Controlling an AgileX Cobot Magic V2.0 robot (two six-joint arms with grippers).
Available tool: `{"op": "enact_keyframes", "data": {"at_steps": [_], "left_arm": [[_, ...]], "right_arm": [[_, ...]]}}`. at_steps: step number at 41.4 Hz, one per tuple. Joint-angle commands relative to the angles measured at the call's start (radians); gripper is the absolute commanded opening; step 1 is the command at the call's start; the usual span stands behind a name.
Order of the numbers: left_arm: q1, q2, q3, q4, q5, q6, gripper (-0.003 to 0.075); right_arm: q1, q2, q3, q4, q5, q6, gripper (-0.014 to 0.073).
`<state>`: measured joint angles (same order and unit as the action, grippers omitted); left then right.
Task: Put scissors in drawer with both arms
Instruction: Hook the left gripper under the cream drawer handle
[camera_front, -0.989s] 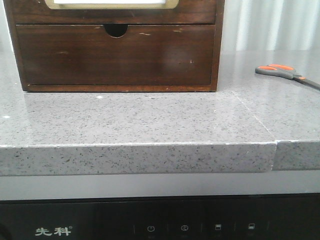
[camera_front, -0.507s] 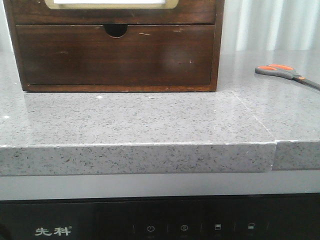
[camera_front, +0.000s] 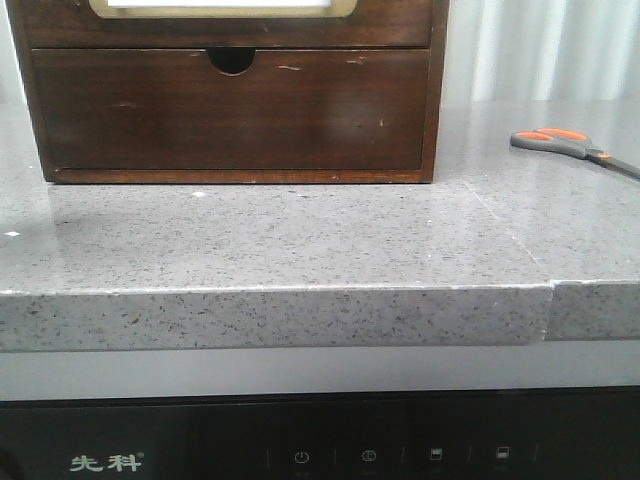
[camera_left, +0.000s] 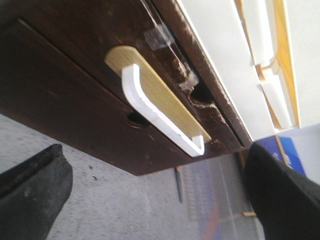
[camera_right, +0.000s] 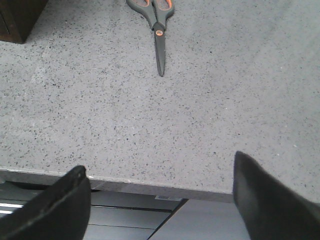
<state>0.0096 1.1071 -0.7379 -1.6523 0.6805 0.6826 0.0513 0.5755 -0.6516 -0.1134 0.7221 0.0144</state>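
Observation:
The scissors (camera_front: 560, 142) lie flat on the grey counter, at the right and well clear of the cabinet. In the right wrist view the scissors (camera_right: 157, 20) point their dark blades toward my right gripper (camera_right: 160, 200). That gripper is open and empty over the counter's front edge, far short of them. The drawer (camera_front: 220, 10) with the gold-framed white panel is shut, at the top of the cabinet. My left gripper (camera_left: 155, 200) is open and empty, low over the counter, facing the drawer (camera_left: 155, 95). Neither gripper shows in the front view.
Below it is a plain drawer front with a half-round notch (camera_front: 232, 60), shut. The dark cabinet (camera_right: 17, 17) stands at the back left of the counter. A seam (camera_front: 510, 235) crosses the counter top. A black appliance panel (camera_front: 300, 455) lies under the front edge.

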Motion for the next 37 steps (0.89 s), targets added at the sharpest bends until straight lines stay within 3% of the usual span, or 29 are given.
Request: {"op": "enact_keyframes", "data": {"at_steps": [1, 18, 31, 37], "left_arm": [[-0.005, 0.066, -0.043, -0.168, 0.112, 0.100, 0.0671], [-0.005, 0.333, -0.179, -0.208, 0.267, 0.150, 0.0671], [-0.005, 0.417, -0.257, -0.208, 0.272, 0.150, 0.0670], [-0.005, 0.430, -0.276, -0.208, 0.262, 0.141, 0.0593]], "right_arm": [[-0.003, 0.010, -0.026, -0.014, -0.068, -0.004, 0.0602], [-0.003, 0.010, -0.026, -0.014, -0.068, -0.004, 0.0602], [-0.003, 0.010, -0.026, -0.014, -0.068, -0.004, 0.0602], [-0.003, 0.010, -0.026, -0.014, -0.068, -0.004, 0.0602]]}}
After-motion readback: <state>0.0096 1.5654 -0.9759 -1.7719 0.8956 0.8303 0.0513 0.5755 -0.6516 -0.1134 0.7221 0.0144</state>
